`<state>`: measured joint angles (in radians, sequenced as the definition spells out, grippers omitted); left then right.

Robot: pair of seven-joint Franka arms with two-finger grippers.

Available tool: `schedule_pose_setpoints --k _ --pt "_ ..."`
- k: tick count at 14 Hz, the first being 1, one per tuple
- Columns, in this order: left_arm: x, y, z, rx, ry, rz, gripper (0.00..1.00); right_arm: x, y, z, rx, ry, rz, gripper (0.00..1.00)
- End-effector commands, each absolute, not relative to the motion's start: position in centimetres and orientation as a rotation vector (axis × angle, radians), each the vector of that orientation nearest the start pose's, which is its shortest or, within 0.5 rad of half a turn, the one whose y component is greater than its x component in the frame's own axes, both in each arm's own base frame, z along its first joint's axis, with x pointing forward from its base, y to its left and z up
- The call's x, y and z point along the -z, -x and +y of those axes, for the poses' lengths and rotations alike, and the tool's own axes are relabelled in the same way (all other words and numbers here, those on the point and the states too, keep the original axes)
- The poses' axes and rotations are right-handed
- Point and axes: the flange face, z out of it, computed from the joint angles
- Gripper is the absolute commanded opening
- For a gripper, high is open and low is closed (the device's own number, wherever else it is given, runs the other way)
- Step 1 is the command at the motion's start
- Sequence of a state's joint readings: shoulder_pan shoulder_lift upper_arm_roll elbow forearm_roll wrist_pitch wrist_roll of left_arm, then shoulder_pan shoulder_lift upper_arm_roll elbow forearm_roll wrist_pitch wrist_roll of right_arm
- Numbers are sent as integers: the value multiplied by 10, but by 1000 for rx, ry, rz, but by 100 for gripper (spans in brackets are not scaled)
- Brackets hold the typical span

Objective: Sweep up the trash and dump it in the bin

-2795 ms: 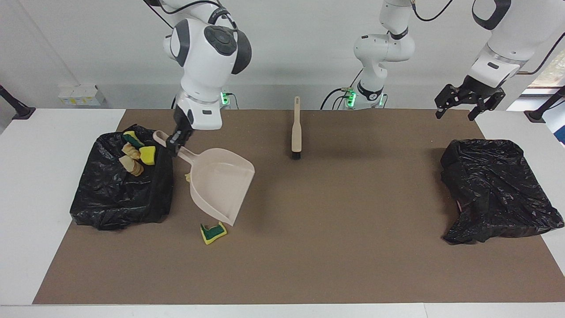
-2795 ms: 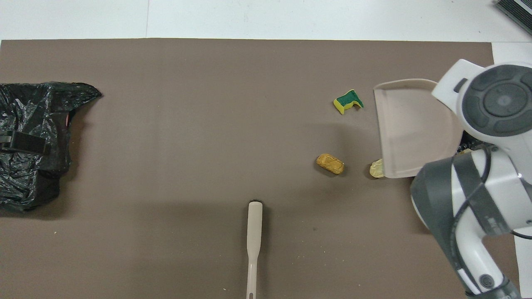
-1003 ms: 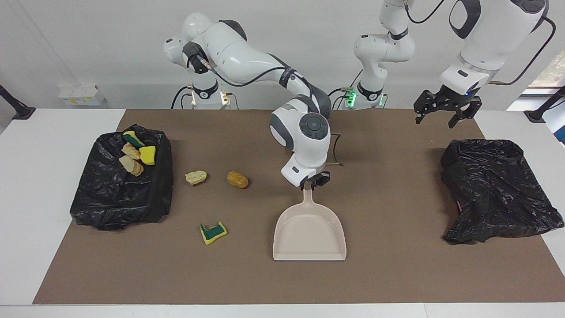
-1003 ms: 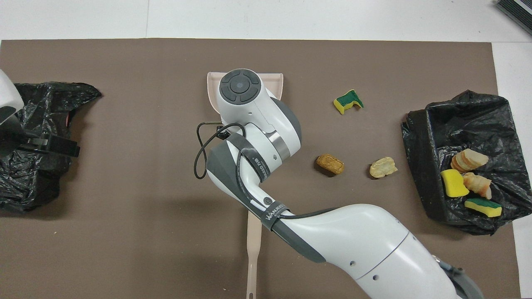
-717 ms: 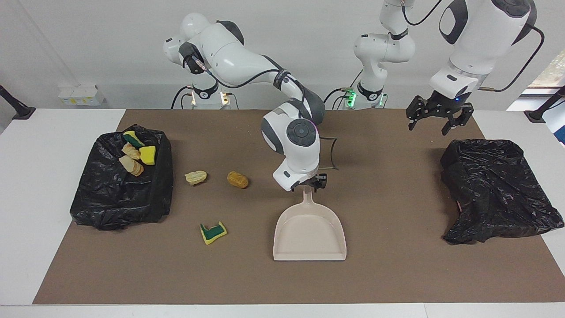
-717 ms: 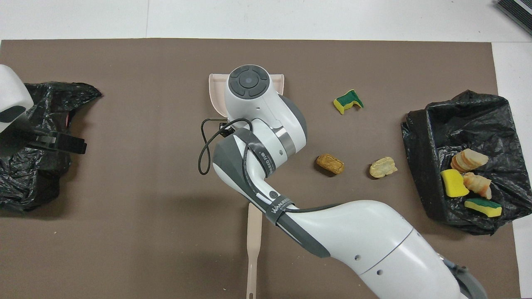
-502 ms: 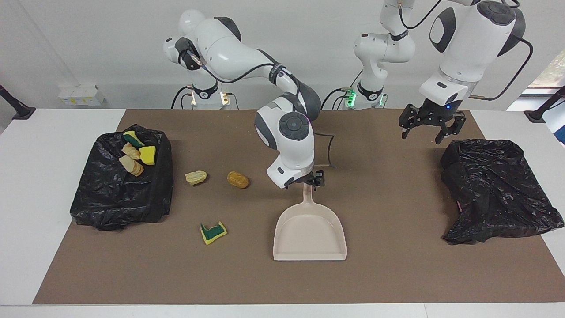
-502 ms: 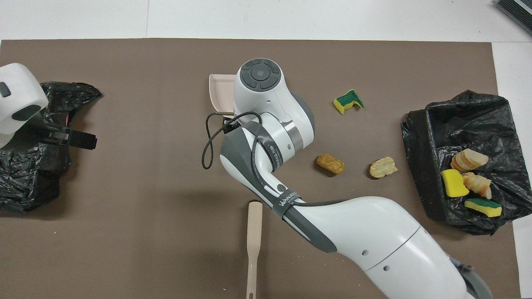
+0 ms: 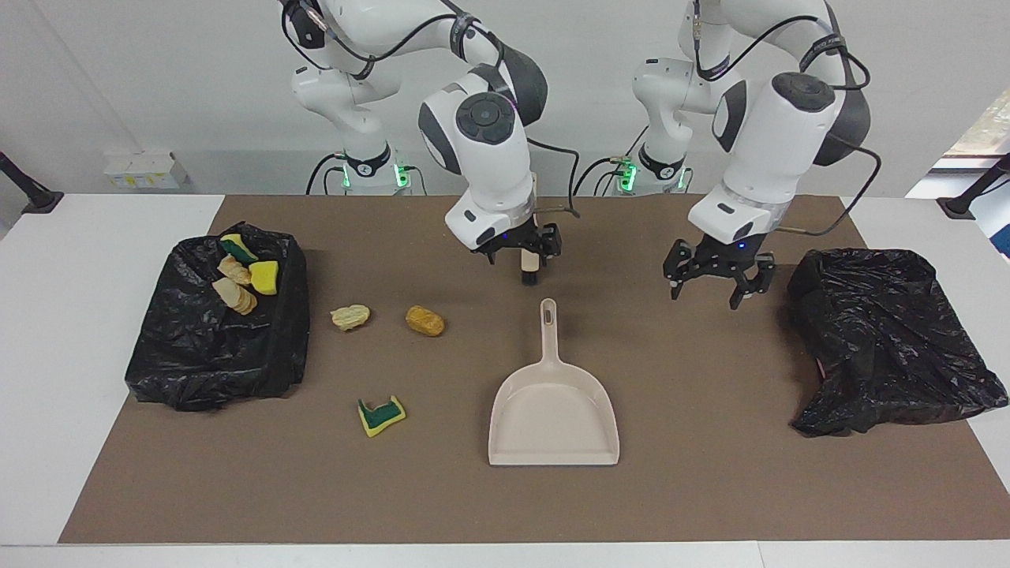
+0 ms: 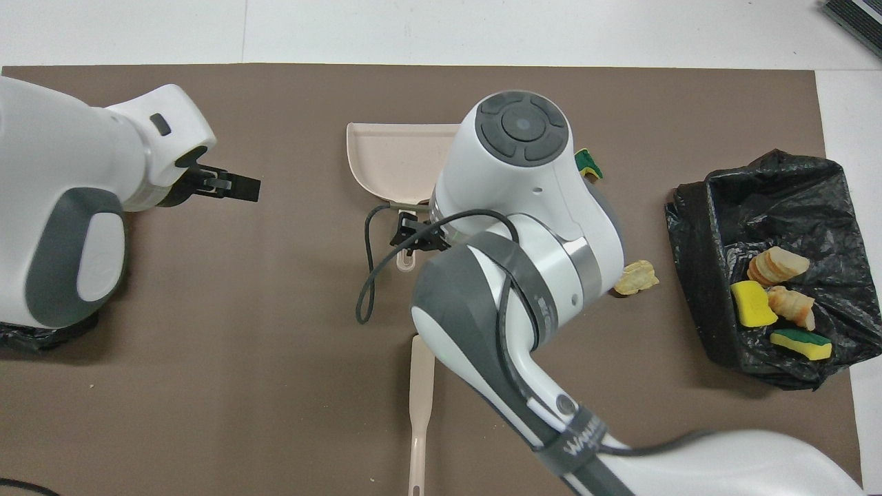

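Note:
Three pieces of trash lie on the brown mat: a pale lump (image 9: 349,316) (image 10: 635,277), a brown lump (image 9: 424,320) and a yellow-and-green sponge piece (image 9: 381,416). Several more scraps (image 9: 241,276) (image 10: 775,293) sit in the black-lined bin (image 9: 197,355) (image 10: 703,220) at the right arm's end. The beige dustpan (image 9: 552,410) (image 10: 393,155) lies flat on the mat, handle toward the robots, held by nothing. My right gripper (image 9: 521,243) hangs open over the end of the dustpan handle. My left gripper (image 9: 710,293) (image 10: 231,184) hangs open over bare mat.
A second crumpled black bag (image 9: 884,339) lies at the left arm's end of the mat. In the overhead view the right arm covers the brown lump and most of the sponge piece. White table borders the mat on all sides but the robots' side.
The right gripper opened off the dustpan handle, rose and drew back. The left gripper came down from beside the black bag toward the middle of the mat.

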<state>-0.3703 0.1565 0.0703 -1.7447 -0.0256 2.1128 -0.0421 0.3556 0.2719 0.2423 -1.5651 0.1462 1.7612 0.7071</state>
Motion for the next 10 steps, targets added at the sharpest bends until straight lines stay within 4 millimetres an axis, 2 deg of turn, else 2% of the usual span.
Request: schedule_pose_setpoints --k 1,3,5,7,8,10 --pt "-452 -612 -241 366 3166 320 100 -467 -461 351 -364 3009 278 100" --pt "-434 -613 -261 370 3174 291 100 -451 -418 347 -403 3016 266 100" --pt "-423 -600 -295 355 3185 317 100 -438 -382 348 -387 2981 276 100" --pt "-407 -593 -326 382 3199 307 100 -418 -365 356 -417 2991 251 100" --pt "-404 -584 -344 374 3202 325 100 -410 -357 367 -392 2987 232 100" --pt "-402 -577 -354 365 3206 315 100 -387 -342 376 -378 2994 251 100"
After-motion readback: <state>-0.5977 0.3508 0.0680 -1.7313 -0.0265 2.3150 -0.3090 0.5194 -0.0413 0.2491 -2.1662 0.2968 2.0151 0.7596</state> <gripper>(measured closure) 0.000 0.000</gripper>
